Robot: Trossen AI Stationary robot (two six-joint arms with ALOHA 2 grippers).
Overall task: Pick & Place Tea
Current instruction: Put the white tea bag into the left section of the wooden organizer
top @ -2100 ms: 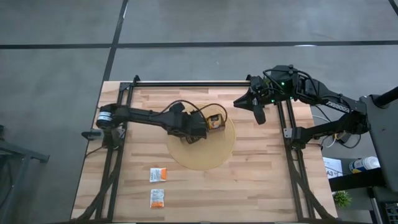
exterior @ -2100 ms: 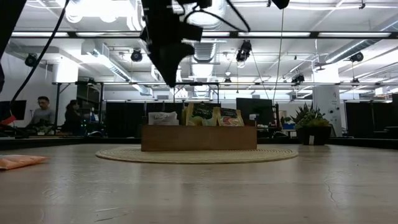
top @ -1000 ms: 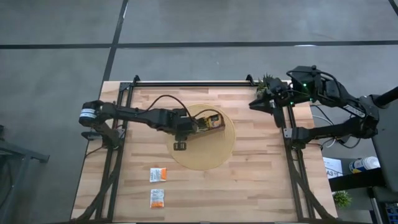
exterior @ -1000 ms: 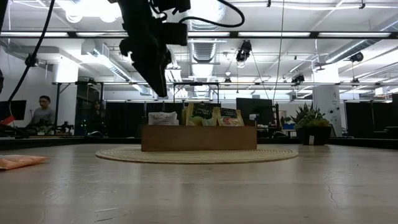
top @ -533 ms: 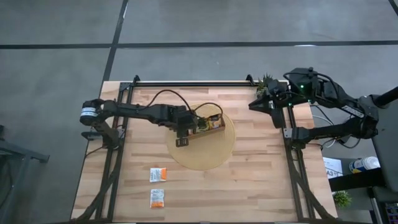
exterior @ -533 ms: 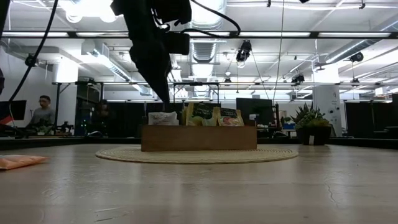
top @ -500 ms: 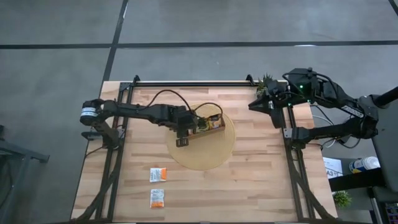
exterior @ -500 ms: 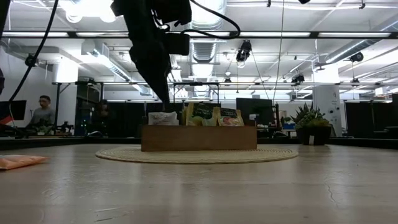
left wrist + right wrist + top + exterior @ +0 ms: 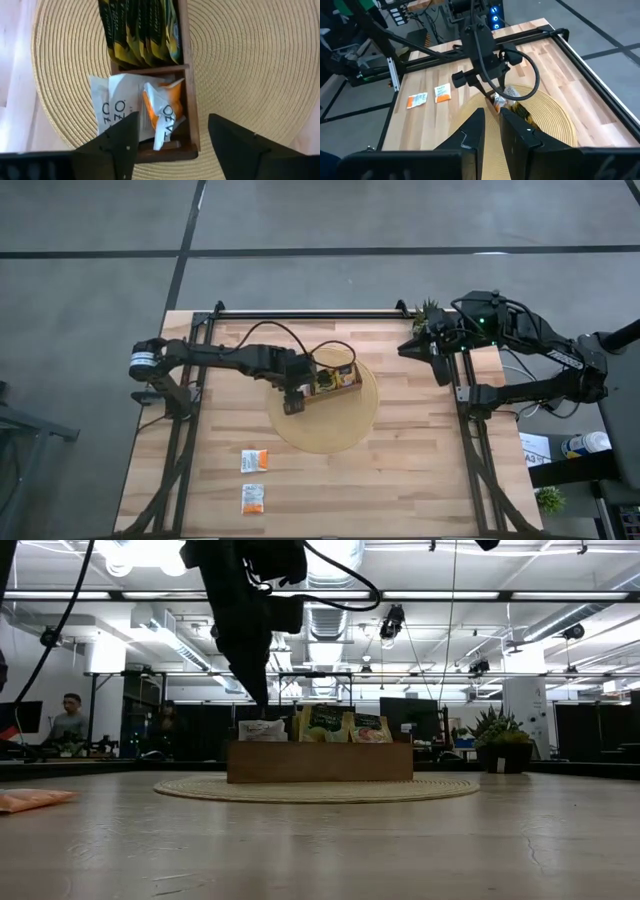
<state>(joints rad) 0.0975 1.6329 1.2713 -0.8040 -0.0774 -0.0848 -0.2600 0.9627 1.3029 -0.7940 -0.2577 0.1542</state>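
A brown wooden tray [image 9: 338,379] stands on a round woven mat [image 9: 330,425]. Yellow-green tea sachets [image 9: 142,32] stand in its middle compartment. White-and-orange tea sachets [image 9: 120,110] lie crumpled in its left end compartment. My left gripper [image 9: 172,145] hangs open just above that end compartment [image 9: 293,402], pointing steeply down, one finger to each side of the white sachets and touching none. Two more white-and-orange sachets [image 9: 257,461] [image 9: 253,498] lie flat on the table near the front left. My right gripper [image 9: 441,375] waits shut, high at the far right.
The low view shows the tray [image 9: 320,762] with sachets standing up out of it, and one orange sachet [image 9: 30,800] flat on the table at the left. Black frame rails [image 9: 185,430] run along both table sides. Bare wood lies in front of the mat.
My left gripper has edged from over the mat's left part toward the tray's left end compartment and has rolled a little about its own axis.
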